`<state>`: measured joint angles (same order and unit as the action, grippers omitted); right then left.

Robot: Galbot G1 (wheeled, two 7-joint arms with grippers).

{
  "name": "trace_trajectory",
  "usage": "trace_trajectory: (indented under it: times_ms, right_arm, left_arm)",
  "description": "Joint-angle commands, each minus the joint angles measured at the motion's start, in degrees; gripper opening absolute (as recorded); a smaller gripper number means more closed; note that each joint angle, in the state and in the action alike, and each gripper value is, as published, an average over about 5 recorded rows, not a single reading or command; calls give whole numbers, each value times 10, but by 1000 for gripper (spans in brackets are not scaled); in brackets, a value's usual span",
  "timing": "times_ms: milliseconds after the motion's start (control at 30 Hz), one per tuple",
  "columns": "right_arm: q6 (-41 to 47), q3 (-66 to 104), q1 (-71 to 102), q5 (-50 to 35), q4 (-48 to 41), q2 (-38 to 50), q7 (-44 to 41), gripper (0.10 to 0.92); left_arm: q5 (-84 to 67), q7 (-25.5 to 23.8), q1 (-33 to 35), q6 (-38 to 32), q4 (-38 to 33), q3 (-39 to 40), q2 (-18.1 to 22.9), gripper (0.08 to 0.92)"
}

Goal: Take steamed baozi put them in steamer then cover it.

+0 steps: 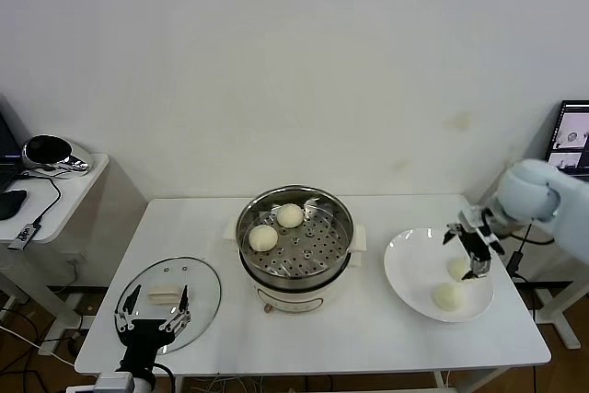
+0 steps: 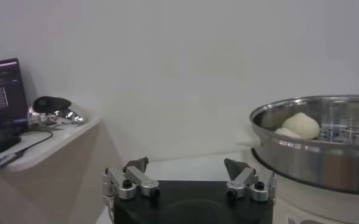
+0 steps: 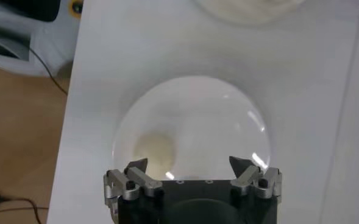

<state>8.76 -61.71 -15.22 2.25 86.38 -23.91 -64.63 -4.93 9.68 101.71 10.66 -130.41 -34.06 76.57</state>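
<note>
The round, shiny steel steamer [image 1: 294, 238] stands mid-desk on its cream base, its perforated tray holding two smooth cream-white baozi: one [image 1: 263, 237] toward the left rim, one [image 1: 290, 215] farther back. The flat white plate [image 1: 411, 275] on the right carries two more buns, one [image 1: 448, 296] nearer the front edge and one [image 1: 458, 268] just under the right gripper [image 1: 475, 248], whose fingers are spread wide and hold nothing. A round glass lid [image 1: 204, 292] lies flat on the white desk [image 1: 368, 333] at the left, where the left gripper [image 1: 152, 315] hovers over it, fingers likewise spread and empty.
</note>
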Motion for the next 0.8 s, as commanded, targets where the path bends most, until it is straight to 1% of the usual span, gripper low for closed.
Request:
trace_trajectory:
  times_ms: [33, 300, 800]
  right_arm:
    - [-29, 121, 170, 68, -12, 21, 17, 823]
    - [-21, 162, 228, 88, -39, -14, 26, 823]
    - [-9, 199, 268, 110, -80, -56, 46, 821]
  left_arm:
    - [6, 0, 1, 0, -1, 1, 2, 823]
    - [9, 0, 7, 0, -6, -1, 6, 823]
    - [9, 0, 7, -1, -4, 0, 8, 823]
